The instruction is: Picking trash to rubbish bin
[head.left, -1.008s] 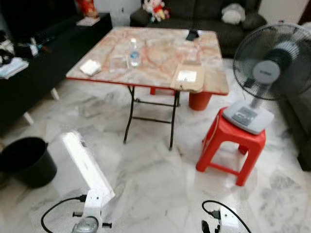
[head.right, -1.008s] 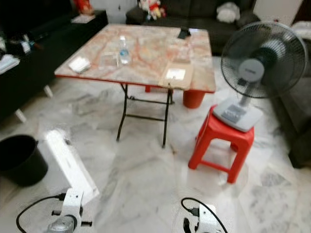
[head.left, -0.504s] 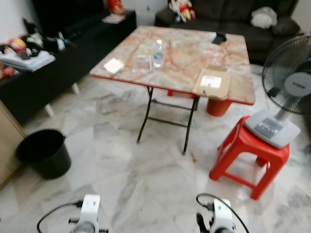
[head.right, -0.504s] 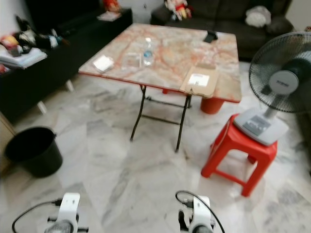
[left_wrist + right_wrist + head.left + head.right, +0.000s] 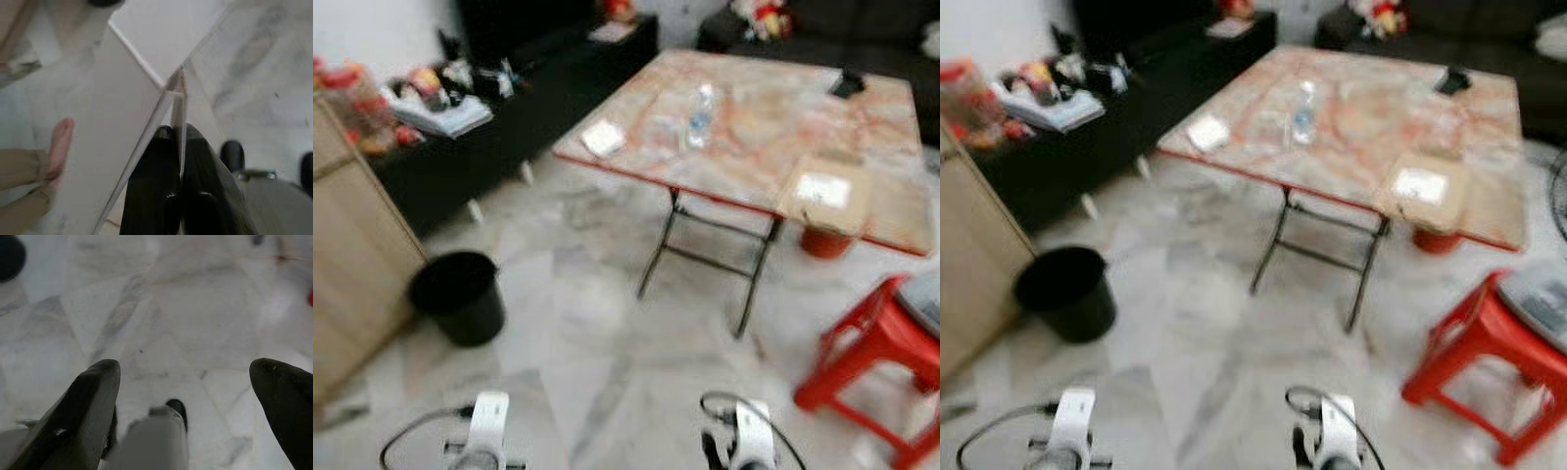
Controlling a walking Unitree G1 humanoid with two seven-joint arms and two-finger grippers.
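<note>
Pinching thin white folded card (image 5: pixel 146 83), left gripper (image 5: pixel 178 142) clamps; right gripper (image 5: pixel 188 382) gapes.

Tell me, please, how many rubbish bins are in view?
1: a black rubbish bin stands on the floor beside the wooden cabinet, on the robot's left. Others could be hidden beyond the frame.

Place: a home living room
Floor: pale marble tiles (image 5: pixel 607 323)
Centre: folding table (image 5: pixel 773 117) with marble-pattern top
Behind table: dark sofa (image 5: pixel 822 24) with soft toys (image 5: pixel 766 14)
Beside table: red plastic stool (image 5: pixel 876 357), black cluttered cabinet (image 5: pixel 509 108)
</note>
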